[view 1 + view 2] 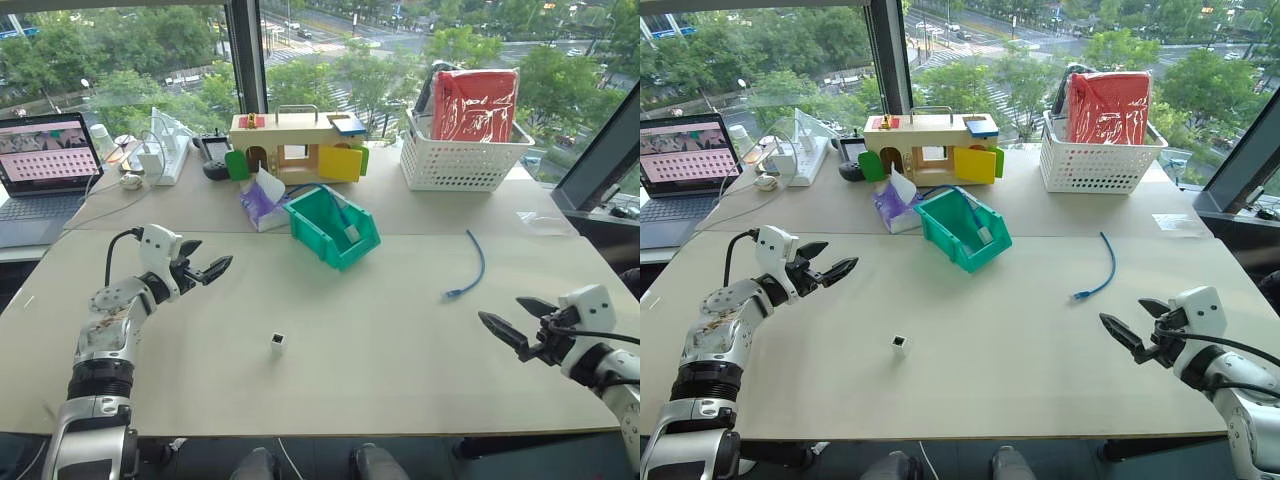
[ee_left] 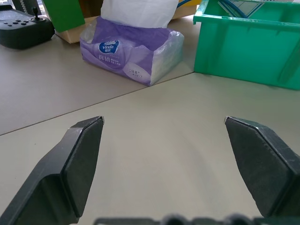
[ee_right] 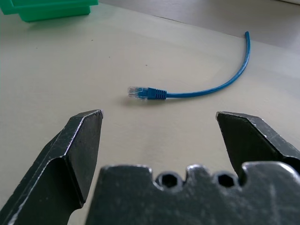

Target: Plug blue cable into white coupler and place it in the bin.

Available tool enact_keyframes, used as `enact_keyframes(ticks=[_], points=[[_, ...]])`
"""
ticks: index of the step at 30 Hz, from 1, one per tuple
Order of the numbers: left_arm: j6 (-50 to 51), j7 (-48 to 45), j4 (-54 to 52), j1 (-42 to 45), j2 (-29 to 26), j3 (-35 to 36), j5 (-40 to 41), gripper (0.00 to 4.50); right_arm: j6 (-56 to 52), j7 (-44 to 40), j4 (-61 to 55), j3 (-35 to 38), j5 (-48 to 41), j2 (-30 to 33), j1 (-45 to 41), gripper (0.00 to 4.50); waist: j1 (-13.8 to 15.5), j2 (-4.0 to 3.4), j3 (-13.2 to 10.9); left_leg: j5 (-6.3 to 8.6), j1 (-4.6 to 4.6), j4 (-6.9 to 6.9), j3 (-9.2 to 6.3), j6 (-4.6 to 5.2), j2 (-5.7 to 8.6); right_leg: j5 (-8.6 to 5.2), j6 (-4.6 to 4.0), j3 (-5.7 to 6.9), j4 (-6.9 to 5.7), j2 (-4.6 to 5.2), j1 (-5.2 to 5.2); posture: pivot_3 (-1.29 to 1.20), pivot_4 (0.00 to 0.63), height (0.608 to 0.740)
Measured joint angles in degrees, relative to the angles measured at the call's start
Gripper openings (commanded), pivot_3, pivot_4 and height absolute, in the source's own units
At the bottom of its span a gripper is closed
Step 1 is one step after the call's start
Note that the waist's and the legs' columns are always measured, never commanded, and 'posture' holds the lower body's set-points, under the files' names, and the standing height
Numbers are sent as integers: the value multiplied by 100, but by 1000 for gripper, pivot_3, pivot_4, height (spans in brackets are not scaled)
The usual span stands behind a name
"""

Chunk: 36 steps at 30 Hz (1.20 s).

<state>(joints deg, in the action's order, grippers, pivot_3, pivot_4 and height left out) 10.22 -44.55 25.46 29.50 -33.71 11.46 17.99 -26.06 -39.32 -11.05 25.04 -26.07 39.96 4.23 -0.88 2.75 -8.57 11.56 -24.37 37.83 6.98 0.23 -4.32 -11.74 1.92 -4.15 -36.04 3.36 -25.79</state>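
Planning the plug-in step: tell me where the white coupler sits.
In the left eye view, the white coupler stands alone on the table, nearer the left pincer, in front of the bin.

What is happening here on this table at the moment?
A robot is about to join a cable and a coupler. Both grippers, left and right, hover open and hold nothing. The blue cable lies loose near the right gripper, the white coupler stands alone mid-table, and the green bin waits behind.

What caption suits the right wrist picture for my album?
Open right pincer faces the blue cable lying loose on the table.
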Motion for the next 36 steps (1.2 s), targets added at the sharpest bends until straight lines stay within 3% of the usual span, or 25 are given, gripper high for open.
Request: enact_keyframes(ticks=[3,6,10,20,32,36], points=[[61,-163,-10,10,-34,11,60,4434,158,-116,236,-153,164,143,-150,4500,-10,0,0,0,1,4,-7,0,1,0,0,6,2,0,9,0,150,732],[289,-872,-459,-14,-227,-19,400,4434,848,-607,1236,-865,896,883,-890,4500,-68,0,-3,-4,5,10,-8,4,8,0,0,7,6,7,17,0,150,732],[533,-1239,-1077,-153,-351,-39,612,4434,1507,-1194,2430,-1351,1239,1033,-1884,4500,-104,-1,-2,-3,28,4,-36,4,8,-9,0,25,6,3,54,0,150,732],[897,-1038,-1914,-886,-396,28,688,4434,2773,-2294,4902,-2493,2056,965,-3641,4500,-155,-2,-4,-3,21,4,-48,4,19,-12,3,32,8,9,57,0,150,732],[997,-657,-2545,-1512,-385,200,739,4434,3339,-2578,6785,-2987,2676,275,-4880,4500,-158,-3,-5,-4,21,4,-48,3,19,-11,2,32,6,10,57,0,150,732],[997,-572,-2690,-1563,-384,200,741,4500,3293,-2580,7109,-3133,2887,257,-5170,3369,-156,-3,-4,-4,27,4,-48,3,19,-11,1,32,6,11,63,0,150,732]])
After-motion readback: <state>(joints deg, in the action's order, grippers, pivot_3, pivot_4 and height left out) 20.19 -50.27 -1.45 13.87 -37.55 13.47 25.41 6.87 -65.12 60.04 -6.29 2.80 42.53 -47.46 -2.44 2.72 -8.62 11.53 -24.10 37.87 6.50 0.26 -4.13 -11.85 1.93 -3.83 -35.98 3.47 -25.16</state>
